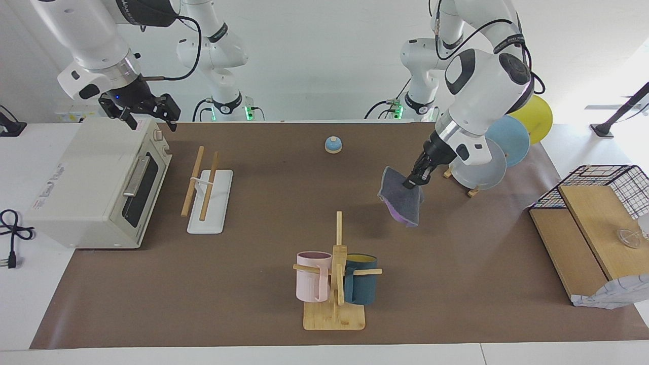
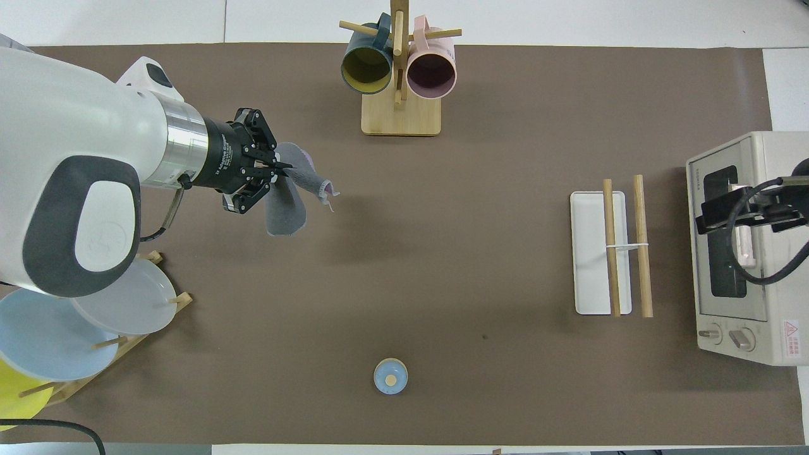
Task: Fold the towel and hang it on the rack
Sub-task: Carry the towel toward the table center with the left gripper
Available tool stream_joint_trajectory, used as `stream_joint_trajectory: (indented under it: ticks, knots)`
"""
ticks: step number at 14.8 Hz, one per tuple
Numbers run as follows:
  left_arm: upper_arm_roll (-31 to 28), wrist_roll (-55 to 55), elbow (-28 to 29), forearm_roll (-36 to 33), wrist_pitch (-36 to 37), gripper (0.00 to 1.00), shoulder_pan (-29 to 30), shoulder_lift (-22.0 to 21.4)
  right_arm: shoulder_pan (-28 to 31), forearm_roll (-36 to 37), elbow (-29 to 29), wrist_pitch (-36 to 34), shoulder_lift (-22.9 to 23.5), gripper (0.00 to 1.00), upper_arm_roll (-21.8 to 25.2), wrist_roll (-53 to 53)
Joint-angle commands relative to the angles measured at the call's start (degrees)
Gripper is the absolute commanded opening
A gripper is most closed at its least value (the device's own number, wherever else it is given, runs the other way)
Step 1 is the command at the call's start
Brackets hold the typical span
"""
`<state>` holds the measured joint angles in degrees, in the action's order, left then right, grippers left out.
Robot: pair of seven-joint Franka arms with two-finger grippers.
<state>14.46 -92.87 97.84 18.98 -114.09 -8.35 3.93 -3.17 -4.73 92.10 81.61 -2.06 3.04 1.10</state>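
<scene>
Facing view: the left gripper (image 1: 413, 182) is pinched shut on the towel (image 1: 400, 202), which hangs bunched in the air over the mat (image 1: 456, 284), grey face out with a purple edge at the bottom, just beside the plates (image 1: 479, 163) at the left arm's end. Its lowest corner seems clear of the mat. The rack (image 1: 209, 195), 2 rods over a white base, stands bare in front of the oven (image 1: 96, 187). The right gripper (image 1: 139, 109) moves over the oven, fingers spread wide, holding nothing.
</scene>
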Motion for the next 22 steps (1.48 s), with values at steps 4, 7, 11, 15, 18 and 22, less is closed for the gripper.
stream_joint_trajectory:
  ticks: [4,7,11,15,18,22]
  knots:
    - [5.1,-14.2,0.4,8.3,-4.7,0.00,0.0,-2.9,-6.0,-25.3,10.2,14.2,-4.4,1.00,-0.9,-29.2]
    - [6.7,-18.4,2.9,11.1,-11.1,0.00,0.0,-3.6,-10.0,-37.2,10.5,22.8,-4.1,1.00,-0.9,-50.7]
    - [7.2,-22.4,3.2,13.7,-13.7,0.00,-2.1,-3.9,-12.7,-49.2,14.2,37.5,-3.7,1.00,-1.0,-68.9]
    - [7.2,-25.1,3.2,13.7,-15.3,0.00,-3.3,-4.1,-16.3,-55.8,16.4,41.4,-0.2,1.00,-1.0,-70.2]
    - [7.2,-26.7,4.3,13.7,-17.5,0.00,-4.6,-4.5,-16.3,-57.9,16.0,41.7,2.1,1.00,-1.0,-69.6]
    - [7.2,-27.6,5.3,13.6,-18.9,0.00,-4.9,-4.8,-16.4,-58.3,15.1,44.9,3.7,1.00,-1.1,-69.6]
